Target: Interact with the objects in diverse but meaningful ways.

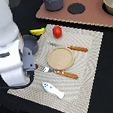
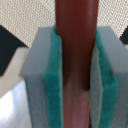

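My gripper (image 1: 29, 59) is over the exterior view's left edge of the striped mat (image 1: 88, 64). In the wrist view the gripper (image 2: 75, 70) is shut on a red-brown handle (image 2: 75, 30), clamped between the teal pads (image 2: 52, 75). The handle runs up to the grey frying pan (image 1: 31, 44), beside the yellow banana (image 1: 37, 31). A red tomato (image 1: 56, 31) lies further along the mat's far edge. The white fish-shaped piece (image 1: 53, 89) sits at the mat's near edge. A fork with a brown handle (image 1: 60, 72) and a knife with an orange handle (image 1: 71, 47) flank a round wooden plate (image 1: 60, 57).
A brown toy stove board (image 1: 95, 10) with black burners lies beyond the mat. It carries a grey pot (image 1: 52, 0) and a beige bowl (image 1: 109, 3). The arm's white body (image 1: 3, 43) fills the exterior view's left. The table (image 1: 112, 76) is black.
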{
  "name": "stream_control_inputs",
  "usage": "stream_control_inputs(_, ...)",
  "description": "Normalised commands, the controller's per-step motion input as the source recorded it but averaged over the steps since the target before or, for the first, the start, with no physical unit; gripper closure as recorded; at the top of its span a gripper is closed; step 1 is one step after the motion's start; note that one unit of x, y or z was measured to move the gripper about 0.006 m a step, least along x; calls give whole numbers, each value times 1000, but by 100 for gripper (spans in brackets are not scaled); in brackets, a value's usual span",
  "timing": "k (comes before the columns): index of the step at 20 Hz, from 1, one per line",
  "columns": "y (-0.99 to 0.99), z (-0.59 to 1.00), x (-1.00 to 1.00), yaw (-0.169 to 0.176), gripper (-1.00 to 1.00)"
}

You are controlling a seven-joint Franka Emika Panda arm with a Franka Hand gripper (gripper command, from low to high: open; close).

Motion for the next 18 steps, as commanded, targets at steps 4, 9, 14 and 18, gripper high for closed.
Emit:
stream_control_inputs(4, 161, 99, 231, -66, 100)
stream_control_inputs(9, -24, 362, -347, -37, 100)
stream_control_inputs(14, -39, 402, -681, -17, 100)
stream_control_inputs(18, -76, 89, -946, 0, 100)
